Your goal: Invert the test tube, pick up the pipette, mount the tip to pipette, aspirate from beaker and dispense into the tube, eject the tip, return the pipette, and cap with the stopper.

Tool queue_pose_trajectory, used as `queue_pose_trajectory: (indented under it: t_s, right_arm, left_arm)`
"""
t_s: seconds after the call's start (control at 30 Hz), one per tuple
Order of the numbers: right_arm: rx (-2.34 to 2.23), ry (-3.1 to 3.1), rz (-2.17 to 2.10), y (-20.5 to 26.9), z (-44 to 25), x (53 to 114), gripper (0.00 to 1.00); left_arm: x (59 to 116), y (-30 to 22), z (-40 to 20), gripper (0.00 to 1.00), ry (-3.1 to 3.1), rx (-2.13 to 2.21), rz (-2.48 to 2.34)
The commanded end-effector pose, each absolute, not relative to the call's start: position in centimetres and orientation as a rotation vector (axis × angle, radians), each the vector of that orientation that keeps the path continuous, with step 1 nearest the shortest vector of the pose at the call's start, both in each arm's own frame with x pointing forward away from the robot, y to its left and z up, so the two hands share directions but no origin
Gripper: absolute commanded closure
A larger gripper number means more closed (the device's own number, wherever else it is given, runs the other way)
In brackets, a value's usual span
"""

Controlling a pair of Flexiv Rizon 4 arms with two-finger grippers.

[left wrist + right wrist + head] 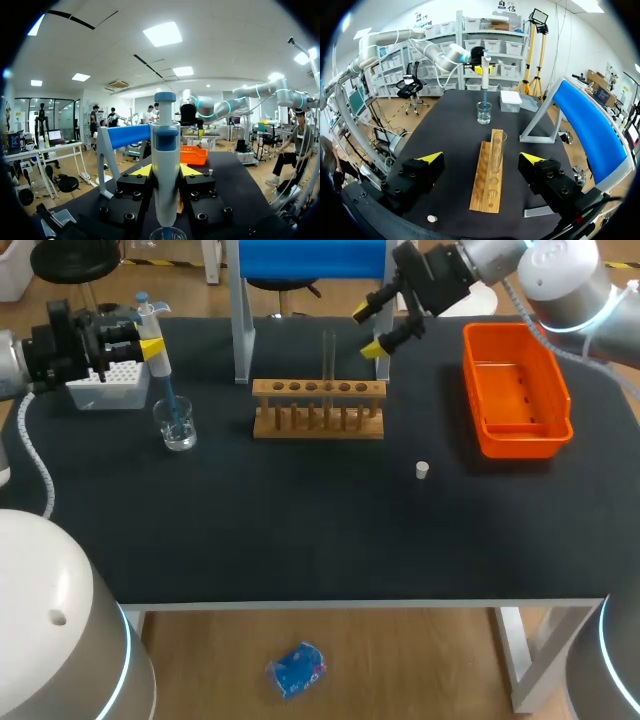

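- The left tool (150,346) pinches the pipette (160,368) upright, its blue tip dipped in the beaker (177,426); drawing up liquid seems the step in hand.
- The right tool (368,329) hangs spread above and to the right of the tube (328,365), which stands in the rack (318,412).
- Next, the pipette likely needs a level carry to the tube's mouth.

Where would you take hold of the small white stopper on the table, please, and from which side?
I would pinch the white stopper across its short sides, coming straight down from above: it sits low and alone on the black table, so a sideways approach seems likely to scrape.
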State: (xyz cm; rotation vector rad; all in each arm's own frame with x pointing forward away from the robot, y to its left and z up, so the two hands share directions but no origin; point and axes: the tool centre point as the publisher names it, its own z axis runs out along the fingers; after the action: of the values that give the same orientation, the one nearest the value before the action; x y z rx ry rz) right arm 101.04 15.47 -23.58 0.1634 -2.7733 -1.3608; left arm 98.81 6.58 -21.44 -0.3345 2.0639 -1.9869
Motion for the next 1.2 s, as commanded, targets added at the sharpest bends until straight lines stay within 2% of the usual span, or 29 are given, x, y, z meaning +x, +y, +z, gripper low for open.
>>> queue_pose_trajectory:
  t_s: [0.03,1.2]
  right_arm:
    - [0.171,-2.769,-1.347,15.88,-23.75,101.6,0.0]
    - [0.18,-2.779,-1.329,16.56,-23.87,101.89,0.0]
  left_arm:
    - [98.84,6.61,-21.43,1.0,2.064,-0.333,-1.988]
    - [98.76,6.88,-21.1,1.0,2.065,-0.331,-1.987]
